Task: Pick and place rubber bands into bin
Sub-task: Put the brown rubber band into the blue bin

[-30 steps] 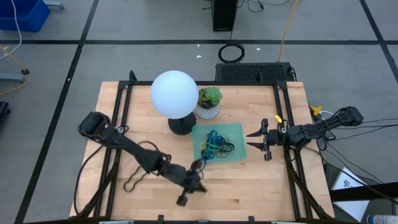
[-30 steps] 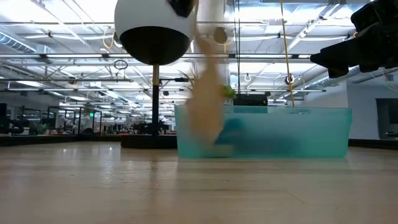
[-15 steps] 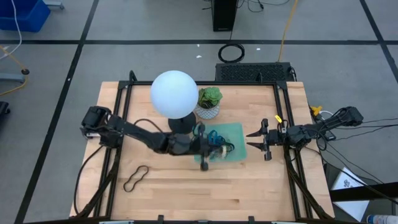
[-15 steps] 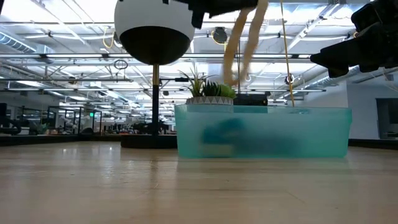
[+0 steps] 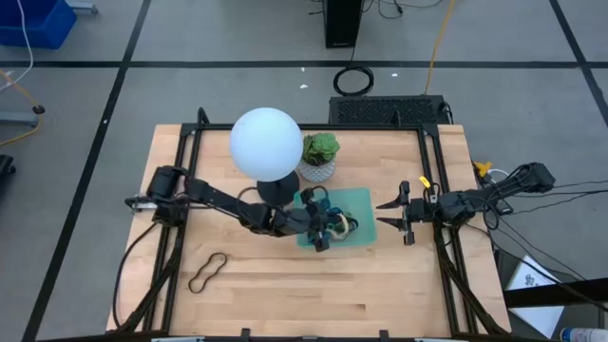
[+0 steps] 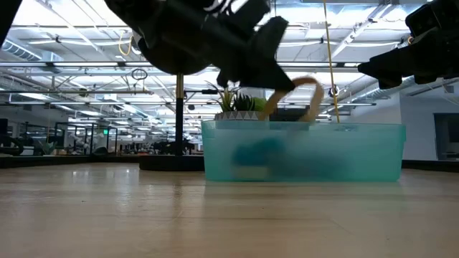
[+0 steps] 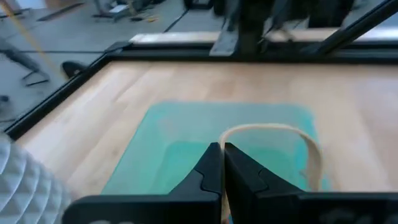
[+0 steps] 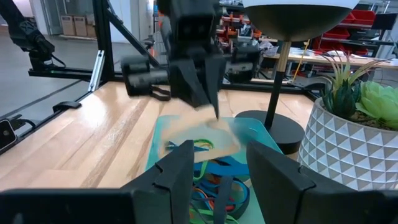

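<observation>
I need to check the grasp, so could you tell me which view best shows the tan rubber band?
The left wrist view: the tan rubber band loops from the shut left gripper. The low view shows its arch; the right wrist, a blur.

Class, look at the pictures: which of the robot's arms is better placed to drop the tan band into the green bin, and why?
Left. The left gripper is shut on the tan rubber band and hangs over the bin. The right gripper waits open beside the bin, holding nothing.
</observation>
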`<state>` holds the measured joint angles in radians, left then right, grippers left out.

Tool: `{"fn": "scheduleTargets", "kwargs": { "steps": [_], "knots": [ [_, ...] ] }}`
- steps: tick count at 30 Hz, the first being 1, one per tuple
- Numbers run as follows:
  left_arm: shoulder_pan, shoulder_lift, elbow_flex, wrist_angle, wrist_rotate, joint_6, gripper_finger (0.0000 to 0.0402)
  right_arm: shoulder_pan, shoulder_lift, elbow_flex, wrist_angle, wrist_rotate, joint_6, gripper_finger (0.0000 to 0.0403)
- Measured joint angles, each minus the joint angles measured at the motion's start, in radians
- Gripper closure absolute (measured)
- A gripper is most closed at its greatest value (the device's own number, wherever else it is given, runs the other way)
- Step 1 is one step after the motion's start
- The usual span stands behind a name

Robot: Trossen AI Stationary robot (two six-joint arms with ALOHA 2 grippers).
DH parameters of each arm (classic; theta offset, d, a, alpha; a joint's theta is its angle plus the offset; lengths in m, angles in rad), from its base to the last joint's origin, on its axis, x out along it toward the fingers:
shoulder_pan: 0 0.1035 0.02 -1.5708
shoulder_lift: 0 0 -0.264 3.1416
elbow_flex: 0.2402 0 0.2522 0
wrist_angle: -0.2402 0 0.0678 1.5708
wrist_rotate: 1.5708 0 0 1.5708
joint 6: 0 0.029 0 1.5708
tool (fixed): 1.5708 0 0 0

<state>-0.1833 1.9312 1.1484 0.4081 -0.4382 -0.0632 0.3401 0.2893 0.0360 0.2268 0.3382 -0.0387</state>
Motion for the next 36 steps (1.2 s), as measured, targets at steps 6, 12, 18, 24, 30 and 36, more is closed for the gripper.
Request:
{"fn": "scheduleTargets", "kwargs": {
  "steps": [6,12,18,24,30,36],
  "knots": [
    [0.006,0.068,0.0,-0.009,-0.016,-0.039,0.0391,0.0,0.0,0.0,0.0,0.0,0.0,0.0261],
    [0.019,0.082,0.0,-0.067,-0.007,-0.065,0.0397,0.0,0.001,0.0,-0.007,0.0,0.0,0.0261],
    [0.027,0.082,0.0,-0.076,-0.007,-0.104,0.0366,0.0,0.002,0.0,-0.013,0.0,0.0,0.0261],
    [0.026,0.081,0.0,-0.092,0.049,-0.104,0.0355,0.0,0.002,0.0,-0.014,0.0,0.0,0.0261],
    [0.026,0.081,0.0,-0.092,0.073,-0.099,0.0354,0.0,0.002,0.0,-0.016,0.0,0.0,0.0261],
    [0.026,0.081,0.0,-0.092,0.073,-0.098,0.0353,0.0,0.002,0.0,-0.016,0.0,0.0,0.0261]
  ]
}}
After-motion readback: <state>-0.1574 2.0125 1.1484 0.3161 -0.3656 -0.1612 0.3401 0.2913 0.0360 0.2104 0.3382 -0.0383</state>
